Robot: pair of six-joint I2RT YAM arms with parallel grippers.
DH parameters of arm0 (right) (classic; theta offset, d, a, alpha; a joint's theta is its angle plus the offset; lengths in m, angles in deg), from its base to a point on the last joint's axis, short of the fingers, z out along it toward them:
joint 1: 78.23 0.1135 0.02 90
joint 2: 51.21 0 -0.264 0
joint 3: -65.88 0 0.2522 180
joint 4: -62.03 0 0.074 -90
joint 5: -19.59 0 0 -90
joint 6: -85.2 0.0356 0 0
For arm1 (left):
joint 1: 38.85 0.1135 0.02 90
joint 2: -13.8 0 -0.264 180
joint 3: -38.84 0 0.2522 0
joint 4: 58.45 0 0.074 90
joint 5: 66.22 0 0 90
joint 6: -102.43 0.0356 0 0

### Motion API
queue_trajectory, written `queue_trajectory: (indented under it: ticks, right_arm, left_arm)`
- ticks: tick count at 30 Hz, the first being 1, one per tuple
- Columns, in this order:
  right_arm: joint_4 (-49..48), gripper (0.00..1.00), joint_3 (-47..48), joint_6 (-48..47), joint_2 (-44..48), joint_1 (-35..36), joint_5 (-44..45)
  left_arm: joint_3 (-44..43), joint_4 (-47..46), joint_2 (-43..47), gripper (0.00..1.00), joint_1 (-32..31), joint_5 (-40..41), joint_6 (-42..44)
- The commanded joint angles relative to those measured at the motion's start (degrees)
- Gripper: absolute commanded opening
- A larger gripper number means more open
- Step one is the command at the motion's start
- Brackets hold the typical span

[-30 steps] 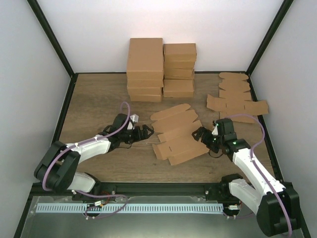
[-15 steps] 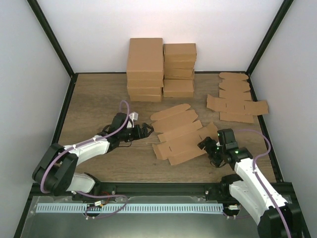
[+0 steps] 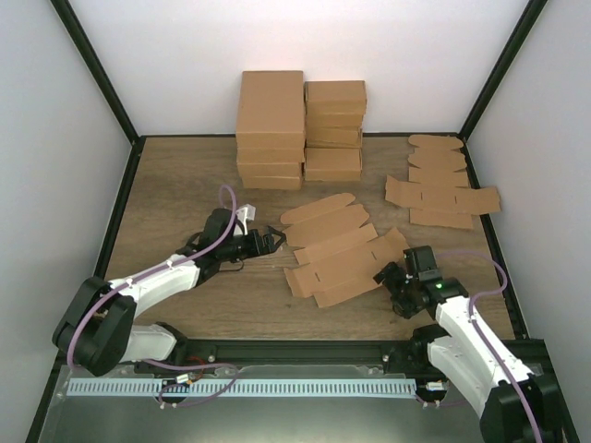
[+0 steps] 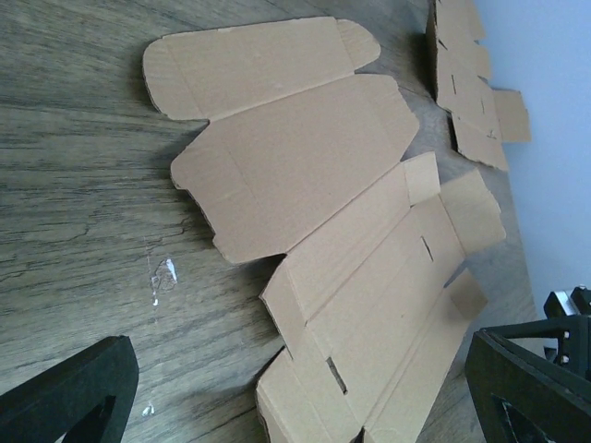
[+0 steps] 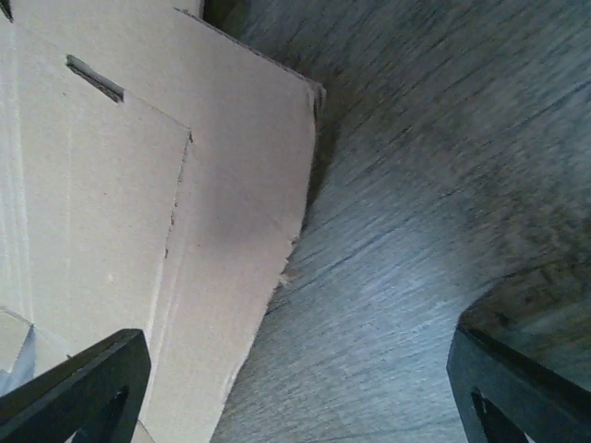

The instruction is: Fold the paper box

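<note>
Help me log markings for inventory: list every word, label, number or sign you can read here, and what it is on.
None readable: the paper box, the stacked cartons and the flat blanks are plain brown, with no print in any view.

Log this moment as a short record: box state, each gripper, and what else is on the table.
paper box: unfolded sheet lying flat, mid-table
left gripper: open, empty, just off the sheet's left edge
right gripper: open, empty, at the sheet's near right corner; contact unclear
stacked cartons: two piles of made-up boxes at the back
spare blanks: flat, far right, apart from the sheet
table: wood-grain top
</note>
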Motion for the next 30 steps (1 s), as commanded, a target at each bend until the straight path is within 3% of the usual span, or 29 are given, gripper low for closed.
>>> queue_trajectory:
  ticks: [1, 15, 24, 26, 30]
  right_arm:
    - [-4.51, 0.91, -2.93, 3.06, -0.47, -0.08, -1.87]
    - [-14.59, 0.62, -5.52, 5.51, -1.64, -0.15, -7.68]
    - [-17.49, 0.5, -4.89, 6.77, -4.78, -0.1, -8.08]
    - [-17.93, 0.43, -4.59, 6.68, -5.04, -0.14, -7.98]
    - [-17.61, 0.17, -3.61, 6.07, -5.68, -0.07, -7.07]
  left_arm:
    - [0.53, -0.6, 0.68, 1.0, -0.28, 0.19, 0.39]
    - [0.38, 0.08, 0.8, 1.0, -0.28, 0.67, 0.19]
    - [-0.82, 1.68, 1.34, 1.0, -0.27, 1.17, 0.83]
    - [-1.2, 2.45, 1.69, 1.0, -0.24, 1.24, 1.02]
    - [-1.32, 3.77, 3.45, 1.0, -0.28, 2.17, 1.24]
